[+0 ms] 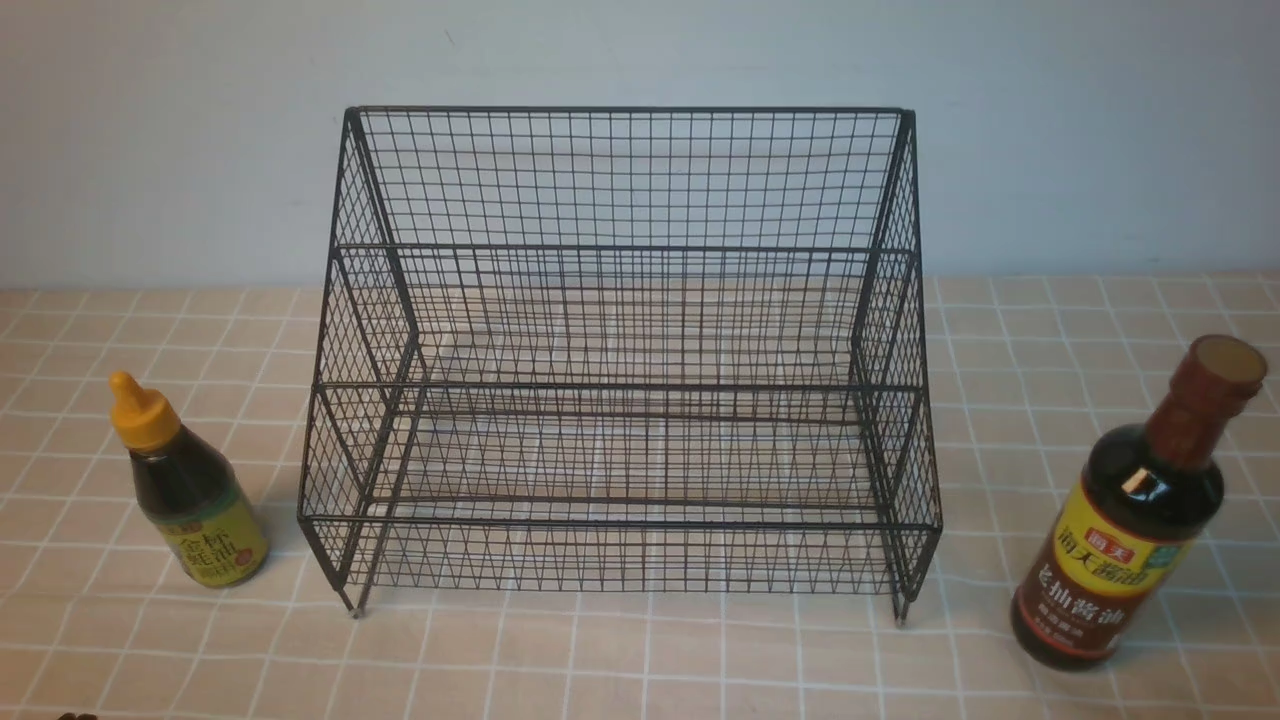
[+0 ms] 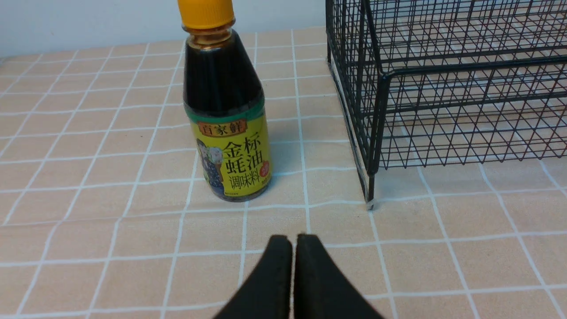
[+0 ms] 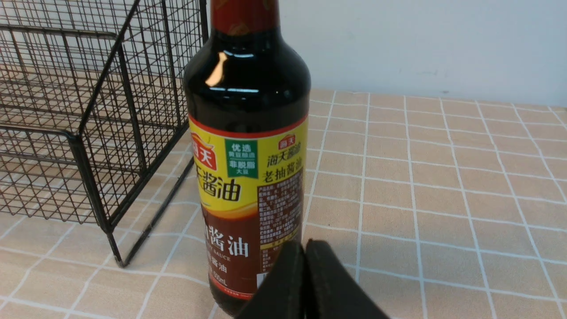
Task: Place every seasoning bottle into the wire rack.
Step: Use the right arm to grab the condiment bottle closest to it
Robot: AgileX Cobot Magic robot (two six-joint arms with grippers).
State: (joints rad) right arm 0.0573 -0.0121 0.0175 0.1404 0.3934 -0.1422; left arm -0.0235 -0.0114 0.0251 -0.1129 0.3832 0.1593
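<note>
1. Pressing flat against each other, the jaws of my left gripper [image 2: 292, 239] pinch nothing; only checked tablecloth [image 1: 640, 660] lies under their tips.
2. My right gripper [image 3: 304, 246] is in the same state: jaws pressed together, with nothing between them.
3. The wire rack [image 1: 620, 522] stands on its short feet in the middle of the cloth. Its tall mesh back is toward the pale wall [image 1: 150, 130] and its stepped tiers face me.
4. The short bottle [image 1: 190, 500], with an orange-yellow nozzle cap and a yellow-green label, stands upright on the cloth. It is outside the rack, near the rack's left front corner and apart from the wire.
5. In my left wrist view, that bottle is ahead of my left tips, with bare cloth between us.
6. The tall bottle [image 1: 1130, 520], with a red-brown neck wrap and a yellow-and-maroon label, stands upright on the cloth. It is outside the rack, to the right of the rack's right front corner and not touching it.
7. In my right wrist view, the tall bottle is close ahead and my right tips overlap its lower label. I cannot tell whether they touch the glass.
</note>
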